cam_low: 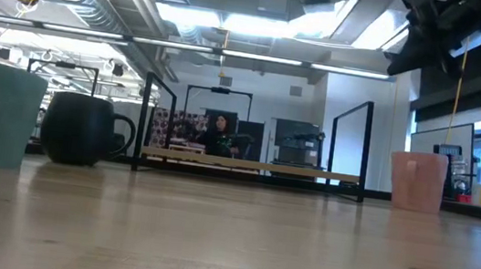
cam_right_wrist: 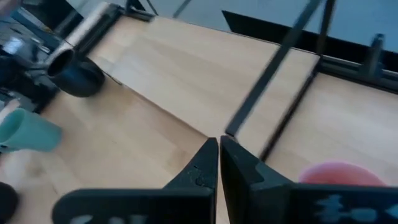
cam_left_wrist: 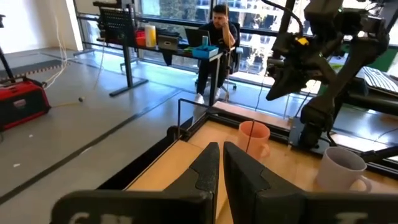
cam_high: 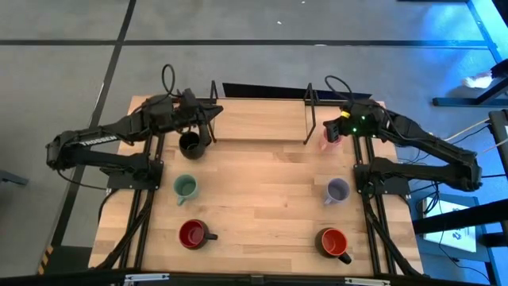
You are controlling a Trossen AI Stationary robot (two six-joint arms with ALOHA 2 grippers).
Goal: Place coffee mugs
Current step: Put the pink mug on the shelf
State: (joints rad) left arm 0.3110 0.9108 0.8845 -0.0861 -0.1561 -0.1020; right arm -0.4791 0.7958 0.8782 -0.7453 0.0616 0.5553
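Six mugs stand upright on the wooden table. The black mug (cam_high: 190, 144) (cam_low: 85, 129) is at far left, with the pale green mug (cam_high: 185, 188) (cam_right_wrist: 28, 130) and a red mug (cam_high: 193, 234) nearer. The pink mug (cam_high: 330, 137) (cam_left_wrist: 254, 137) (cam_right_wrist: 339, 174) is at far right, with the lavender mug (cam_high: 337, 191) (cam_left_wrist: 341, 168) and a second red mug (cam_high: 333, 241) nearer. My left gripper (cam_high: 214, 113) (cam_left_wrist: 221, 163) hovers shut just beyond the black mug, pointing right. My right gripper (cam_high: 333, 125) (cam_right_wrist: 219, 163) hangs shut above the pink mug's far-left side.
A raised wooden board (cam_high: 258, 119) lies along the far edge between two black metal uprights (cam_high: 214, 95) (cam_high: 311, 111). Bare tabletop (cam_high: 262, 199) lies between the two columns of mugs. Beyond the table, a person sits at a desk (cam_left_wrist: 217, 31).
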